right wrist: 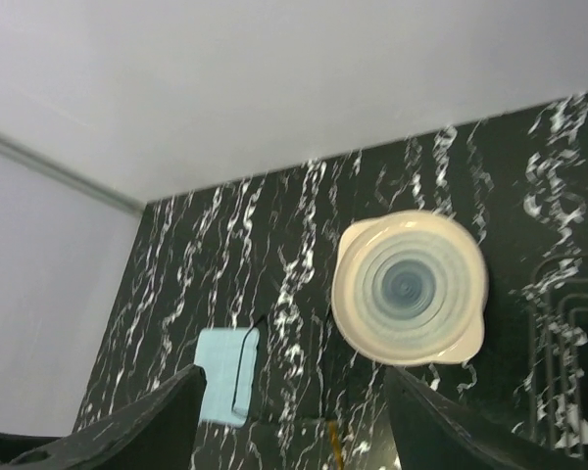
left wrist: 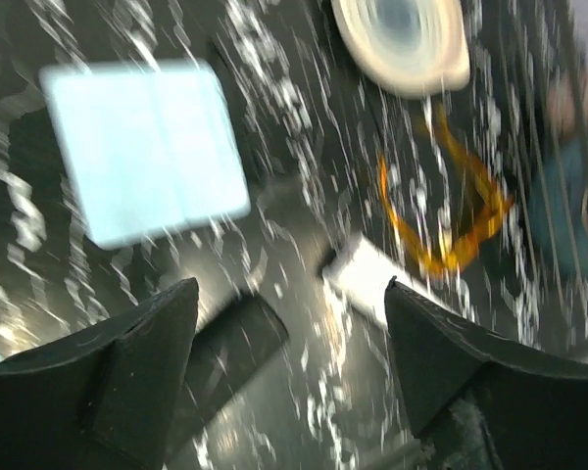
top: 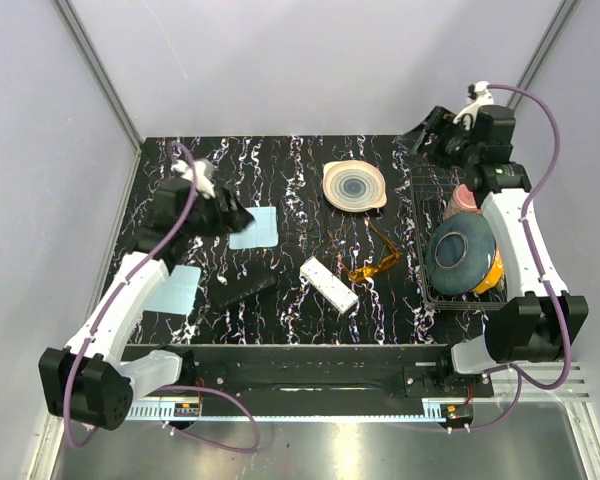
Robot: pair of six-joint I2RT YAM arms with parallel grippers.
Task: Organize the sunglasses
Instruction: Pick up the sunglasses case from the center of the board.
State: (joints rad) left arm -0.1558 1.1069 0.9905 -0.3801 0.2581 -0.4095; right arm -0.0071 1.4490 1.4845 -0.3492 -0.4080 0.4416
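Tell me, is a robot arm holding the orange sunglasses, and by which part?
No, nothing is held. Both pairs of jaws stand open and empty. The sunglasses lie on the table near the white box.

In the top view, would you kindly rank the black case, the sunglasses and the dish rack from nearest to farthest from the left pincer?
From the left pincer:
1. Black case, just towards the table's near edge.
2. Sunglasses, right of the table's centre.
3. Dish rack, along the far right edge.
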